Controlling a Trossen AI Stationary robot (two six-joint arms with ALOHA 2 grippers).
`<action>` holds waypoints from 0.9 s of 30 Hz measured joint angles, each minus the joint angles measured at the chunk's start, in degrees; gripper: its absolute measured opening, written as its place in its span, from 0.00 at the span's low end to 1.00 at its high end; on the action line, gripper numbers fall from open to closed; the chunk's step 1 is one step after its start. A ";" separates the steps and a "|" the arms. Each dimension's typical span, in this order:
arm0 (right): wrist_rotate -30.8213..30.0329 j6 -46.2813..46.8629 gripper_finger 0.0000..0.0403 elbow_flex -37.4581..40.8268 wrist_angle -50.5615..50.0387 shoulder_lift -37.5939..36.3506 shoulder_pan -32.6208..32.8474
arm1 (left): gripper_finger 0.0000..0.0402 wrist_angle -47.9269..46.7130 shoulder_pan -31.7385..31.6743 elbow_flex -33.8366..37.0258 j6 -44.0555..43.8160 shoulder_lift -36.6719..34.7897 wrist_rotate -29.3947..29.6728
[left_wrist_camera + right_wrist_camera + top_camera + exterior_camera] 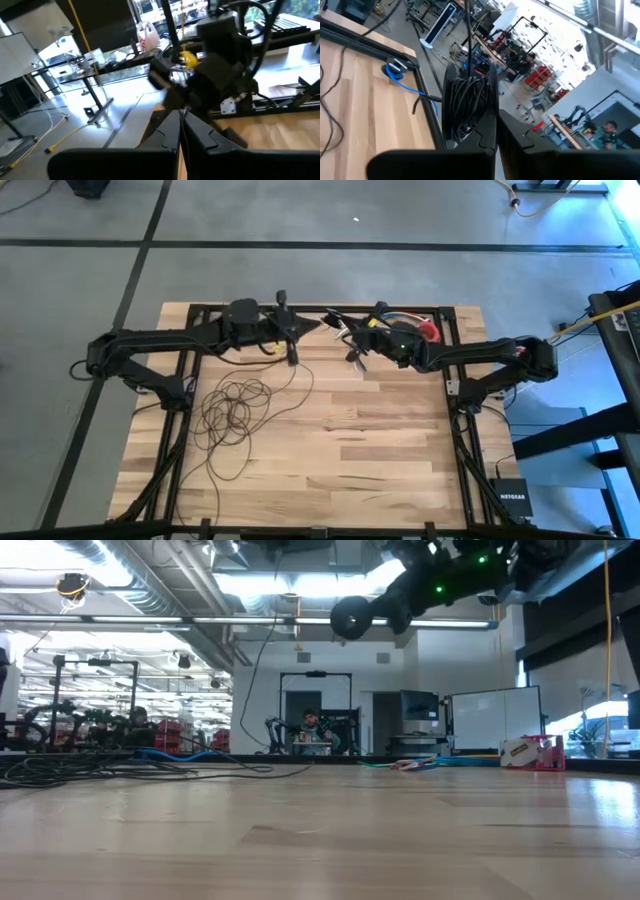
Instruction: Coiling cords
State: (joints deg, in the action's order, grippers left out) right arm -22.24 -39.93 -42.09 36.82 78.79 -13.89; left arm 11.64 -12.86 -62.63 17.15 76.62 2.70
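Right now your left hand point(291, 352) sits over the far middle of the counter point(380, 440). Its fingers are pressed together, and a thin strand of the cords point(235, 408) appears to be pinched between them. From there the strand drops to the wood and runs into a loose tangle of loops lying near the counter's left side.

Your right hand point(355, 358) is just beside the left one, also closed up tight. From its wrist you see a dark bundle point(467, 107) of wound strands right ahead of its fingers. You cannot tell whether the hand grips the bundle or the bundle only hangs in front.

In the low view a round black shape point(350, 617) hangs high under an arm. It may be the puck at the cords' end, but that is not certain.

Judge the cords as very light, limp and springy. They will not hold a shape on their own, and the loops will likely snag on each other if you pull fast. The thin wire can slip through closed fingers, so expect to need a firm pinch. Take hold on a free single run just clear of the tangle, not in the heap, and draw it out slowly. Treat the puck as the only weighty part; it will swing if lifted.
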 joint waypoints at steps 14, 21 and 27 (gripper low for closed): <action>4.45 5.42 0.02 -7.28 -0.01 3.43 -0.01 | 0.01 7.72 3.57 -0.04 1.92 15.15 3.48; 5.97 7.26 0.02 -8.10 -0.44 2.41 -0.11 | 0.01 6.48 3.12 -0.07 5.57 18.09 11.74; 9.39 8.64 0.02 -8.38 -0.53 -0.76 0.08 | 0.01 3.52 2.32 -0.02 4.35 18.03 12.81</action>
State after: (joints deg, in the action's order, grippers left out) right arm -12.85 -31.28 -50.48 36.29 78.03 -13.81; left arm 15.16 -10.55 -62.65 21.50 94.66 15.51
